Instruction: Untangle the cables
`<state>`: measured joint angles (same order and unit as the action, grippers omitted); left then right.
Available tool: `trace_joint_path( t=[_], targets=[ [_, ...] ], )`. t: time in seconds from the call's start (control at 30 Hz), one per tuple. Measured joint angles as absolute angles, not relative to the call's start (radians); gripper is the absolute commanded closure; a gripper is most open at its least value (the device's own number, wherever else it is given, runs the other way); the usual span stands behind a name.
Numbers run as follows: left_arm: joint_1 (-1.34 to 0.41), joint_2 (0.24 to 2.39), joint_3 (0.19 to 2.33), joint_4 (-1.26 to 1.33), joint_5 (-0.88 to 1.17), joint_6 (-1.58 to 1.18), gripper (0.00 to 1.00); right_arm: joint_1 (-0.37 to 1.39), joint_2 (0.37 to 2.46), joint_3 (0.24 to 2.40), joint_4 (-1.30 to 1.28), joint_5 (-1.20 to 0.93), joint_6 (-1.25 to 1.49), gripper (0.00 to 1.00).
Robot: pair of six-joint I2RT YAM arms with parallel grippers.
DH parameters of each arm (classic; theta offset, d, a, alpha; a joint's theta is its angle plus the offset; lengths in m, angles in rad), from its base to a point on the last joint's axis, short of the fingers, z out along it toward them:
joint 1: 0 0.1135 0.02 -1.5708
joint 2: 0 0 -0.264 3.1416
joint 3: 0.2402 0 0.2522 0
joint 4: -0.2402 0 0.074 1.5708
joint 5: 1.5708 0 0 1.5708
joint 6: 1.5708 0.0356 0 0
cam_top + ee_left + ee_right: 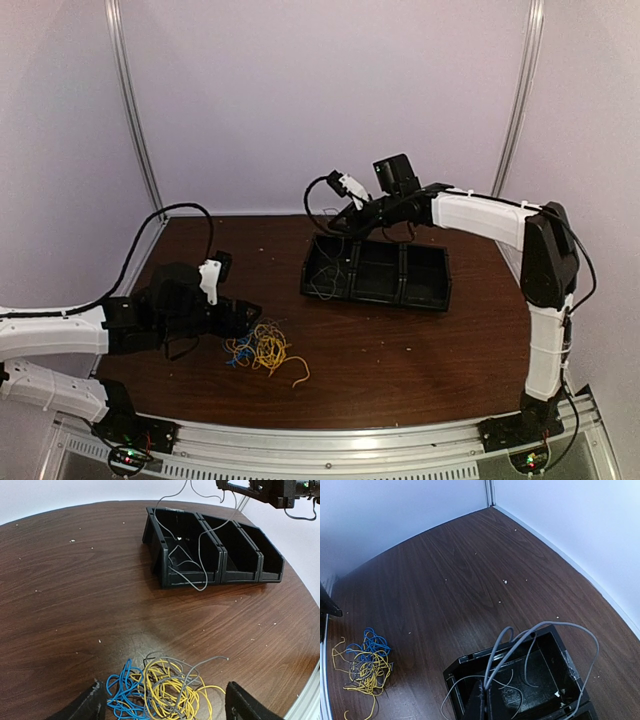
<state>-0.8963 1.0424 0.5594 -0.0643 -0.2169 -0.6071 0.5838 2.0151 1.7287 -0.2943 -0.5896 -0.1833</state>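
A tangle of yellow, blue and grey cables point(262, 348) lies on the brown table near the front left. My left gripper point(243, 315) hangs just above its near edge, open. In the left wrist view the tangle point(165, 687) sits between the two black fingertips point(93, 704), which do not touch it. My right gripper point(336, 224) hovers over the left compartment of the black bin point(425, 290). It is shut point(486, 700) on a separate pale grey cable point(540, 630), whose loops trail down into that compartment and over the bin's rim point(200, 545).
The black bin point(240, 575) has three compartments side by side and stands at the back centre of the table. White walls close in the back and both sides. The table's front metal rail point(350, 440) runs between the arm bases.
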Motion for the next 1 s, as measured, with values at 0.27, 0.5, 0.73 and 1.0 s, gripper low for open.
trace_joint_path(
  t=[0.27,0.5,0.73,1.0],
  targets=[
    [-0.896,1.031,0.544,-0.065,-0.217,-0.614,0.17,0.584,2.163,1.769,-0.3,-0.66,-0.129,1.0],
    [-0.896,1.031,0.544,-0.065,-0.218,-0.615,0.17,0.579,2.245,1.801,-0.311,-0.699,-0.078,1.0],
    [-0.896,1.042,0.544,-0.064,-0.219,-0.615,0.17,0.565,2.288,1.856,-0.322,-0.662,-0.046,1.0],
    [-0.896,1.078,0.544,-0.059,-0.22,-0.615,0.17,0.566,2.308,1.921,-0.351,-0.557,-0.032,1.0]
  ],
)
